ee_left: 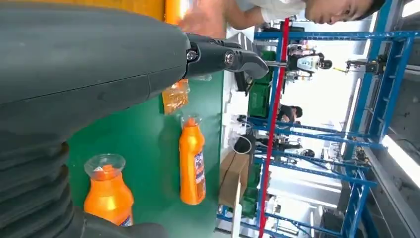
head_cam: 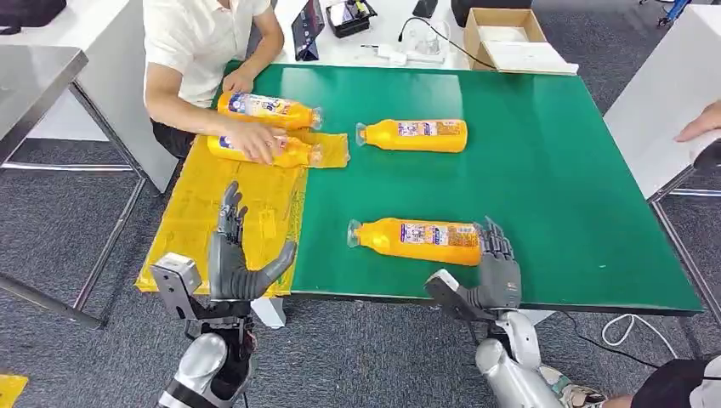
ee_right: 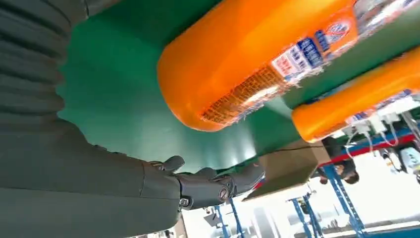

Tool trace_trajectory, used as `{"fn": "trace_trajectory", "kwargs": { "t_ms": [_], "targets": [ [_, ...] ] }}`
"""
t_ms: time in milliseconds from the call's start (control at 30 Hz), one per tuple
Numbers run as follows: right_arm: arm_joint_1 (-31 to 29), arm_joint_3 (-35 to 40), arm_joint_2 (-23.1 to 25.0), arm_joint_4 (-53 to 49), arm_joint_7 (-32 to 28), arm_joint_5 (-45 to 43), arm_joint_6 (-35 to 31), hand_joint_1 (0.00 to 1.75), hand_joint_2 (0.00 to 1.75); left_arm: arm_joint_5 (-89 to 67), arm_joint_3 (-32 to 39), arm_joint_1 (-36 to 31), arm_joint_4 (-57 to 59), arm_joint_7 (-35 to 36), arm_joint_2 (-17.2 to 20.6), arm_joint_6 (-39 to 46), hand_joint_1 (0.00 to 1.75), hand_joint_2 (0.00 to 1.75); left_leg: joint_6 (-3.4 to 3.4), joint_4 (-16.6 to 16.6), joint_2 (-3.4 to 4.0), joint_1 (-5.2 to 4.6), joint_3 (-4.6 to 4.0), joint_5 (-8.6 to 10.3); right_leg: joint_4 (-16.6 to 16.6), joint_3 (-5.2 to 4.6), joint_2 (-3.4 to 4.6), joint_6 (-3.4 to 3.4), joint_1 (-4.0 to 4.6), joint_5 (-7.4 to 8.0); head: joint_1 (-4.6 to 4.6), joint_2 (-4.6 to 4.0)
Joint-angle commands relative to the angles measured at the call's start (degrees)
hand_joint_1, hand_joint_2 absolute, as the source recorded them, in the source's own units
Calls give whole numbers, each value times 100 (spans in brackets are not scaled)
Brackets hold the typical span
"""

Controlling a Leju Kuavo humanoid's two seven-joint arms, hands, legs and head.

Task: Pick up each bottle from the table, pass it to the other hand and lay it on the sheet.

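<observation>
From the head view, the left hand (head_cam: 238,259) is raised over the near end of the yellow sheet (head_cam: 208,229), fingers straight and spread, thumb out to the side, holding nothing. The right hand (head_cam: 491,270) stands at the table's near edge with its fingers pointing forward just beside the base of the nearest orange bottle (head_cam: 417,240), which lies on its side on the green table (head_cam: 553,170); whether the fingers touch it cannot be told, and nothing is grasped. A second orange bottle (head_cam: 415,135) lies farther back on the green surface. Two more bottles (head_cam: 268,110) lie at the sheet's far end, where a seated person's hand (head_cam: 255,140) rests on the nearer one.

The left wrist view shows that hand's thick grey thumb (ee_left: 228,57) extended and free, with the two bottles on the green top beyond it, one close (ee_left: 106,196) and one farther (ee_left: 192,166).

In the right wrist view the dark fingers (ee_right: 213,183) stretch out flat, unclenched, apart from the bottle's rounded base (ee_right: 233,64); the farther bottle (ee_right: 356,99) lies behind.
</observation>
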Motion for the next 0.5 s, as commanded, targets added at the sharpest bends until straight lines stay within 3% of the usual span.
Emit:
{"fn": "trace_trajectory", "kwargs": {
  "t_ms": [33, 300, 500],
  "targets": [
    [-702, 351, -115, 1001, 174, 294, -57, 0, 175, 6, -219, -315, 427, 38, 44, -66, 0, 175, -5, -4, 1, 0, 15, -3, -2, 14, -1, -8, 1, -4, 2, 0],
    [-1291, 717, -110, 1508, 573, 843, 234, 0, 175, 86, -370, -512, 627, 114, -51, -244, 0, 175, -9, 0, 11, 4, 37, -13, 1, 33, 8, -15, 6, -10, 0, 0],
    [-1397, 770, -120, 1629, 625, 919, 268, 0, 175, 107, -406, -548, 651, 130, -42, -287, 0, 175, -5, -2, -1, 3, 21, -5, -1, 22, -3, -9, 4, -7, 2, 0]
  ]
}}
